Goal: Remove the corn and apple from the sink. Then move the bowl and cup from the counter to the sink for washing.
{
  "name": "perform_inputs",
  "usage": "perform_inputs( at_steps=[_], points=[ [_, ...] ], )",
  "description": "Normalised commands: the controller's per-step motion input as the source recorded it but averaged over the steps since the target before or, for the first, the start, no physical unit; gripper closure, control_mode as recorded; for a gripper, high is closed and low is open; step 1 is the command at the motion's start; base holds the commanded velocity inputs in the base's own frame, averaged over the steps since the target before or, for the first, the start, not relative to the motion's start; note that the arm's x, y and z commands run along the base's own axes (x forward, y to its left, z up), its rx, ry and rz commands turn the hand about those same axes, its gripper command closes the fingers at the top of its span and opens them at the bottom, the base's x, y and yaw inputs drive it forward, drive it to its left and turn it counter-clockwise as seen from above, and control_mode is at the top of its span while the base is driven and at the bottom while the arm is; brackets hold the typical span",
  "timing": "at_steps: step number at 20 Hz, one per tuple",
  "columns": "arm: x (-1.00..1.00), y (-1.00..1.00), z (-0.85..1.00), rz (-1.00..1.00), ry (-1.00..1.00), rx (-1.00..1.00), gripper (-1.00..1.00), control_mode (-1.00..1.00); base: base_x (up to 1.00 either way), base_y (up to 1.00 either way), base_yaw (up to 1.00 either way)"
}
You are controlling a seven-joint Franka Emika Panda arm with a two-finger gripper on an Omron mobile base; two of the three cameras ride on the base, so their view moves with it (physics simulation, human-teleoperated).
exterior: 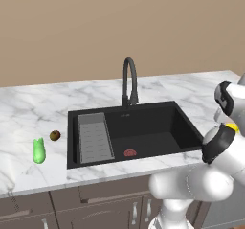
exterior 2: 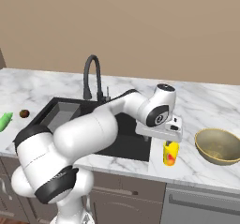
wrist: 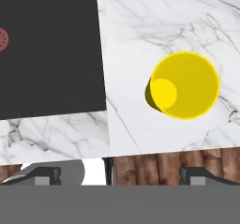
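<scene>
Pincer (exterior 2: 169, 141) hovers above and to one side of cup (exterior 2: 170, 153) on counter (exterior 2: 206, 106) beside sink (exterior: 143, 127); open/shut state: cannot tell. Risk: off-centre descent strikes rim, tips cup toward counter edge.

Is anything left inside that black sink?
Inside the sink I see a ribbed grey drain rack on one side and a reddish round drain on the floor. The near inner wall is hidden.
</scene>
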Motion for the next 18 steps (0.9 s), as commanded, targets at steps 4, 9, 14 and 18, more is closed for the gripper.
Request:
perform_inputs(
  at_steps=[4,9,14,18],
  points=[
    [0.08,0.0,-0.12,0.0,0.0,0.0,-1.0,-1.0,0.0,0.0,0.0],
    [0.09,0.0,-0.11,0.0,0.0,0.0,-1.0,-1.0,0.0,0.0,0.0],
    [0.1,0.0,-0.09,0.0,0.0,0.0,-1.0,-1.0,0.0,0.0,0.0],
    [0.05,-0.02,-0.07,0.0,0.0,0.0,-1.0,-1.0,0.0,0.0,0.0]
  ],
)
